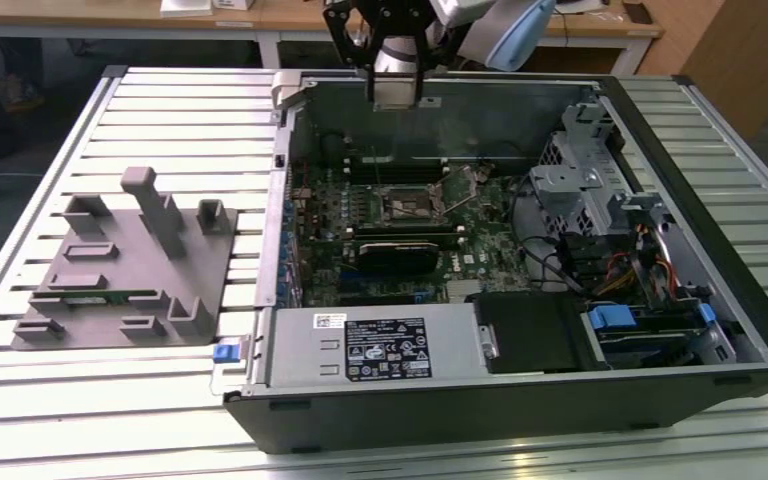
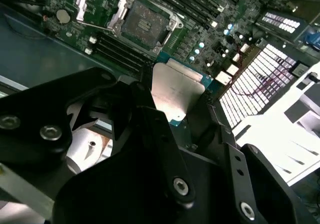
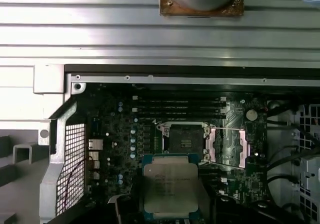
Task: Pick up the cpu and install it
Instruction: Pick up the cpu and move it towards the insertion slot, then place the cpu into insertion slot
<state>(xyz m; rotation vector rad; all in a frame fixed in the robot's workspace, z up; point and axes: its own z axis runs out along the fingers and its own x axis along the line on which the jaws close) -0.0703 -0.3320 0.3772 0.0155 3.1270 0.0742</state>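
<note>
As the gripper [image 2: 177,109] pinches the cpu [image 3: 170,189] by 2 edges, the open socket [image 3: 186,136] sits well below, offset toward the case's [image 1: 491,420] middle, edges roughly parallel.

Free room lies above the open socket [image 1: 411,206], hemmed by case wall [image 1: 424,125] and drive cage [image 1: 579,165].

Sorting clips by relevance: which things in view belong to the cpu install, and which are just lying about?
In the job: gripper, shut on the cpu; open socket on the motherboard.
Lying about: grey tray, power supply, drive cage.
</note>
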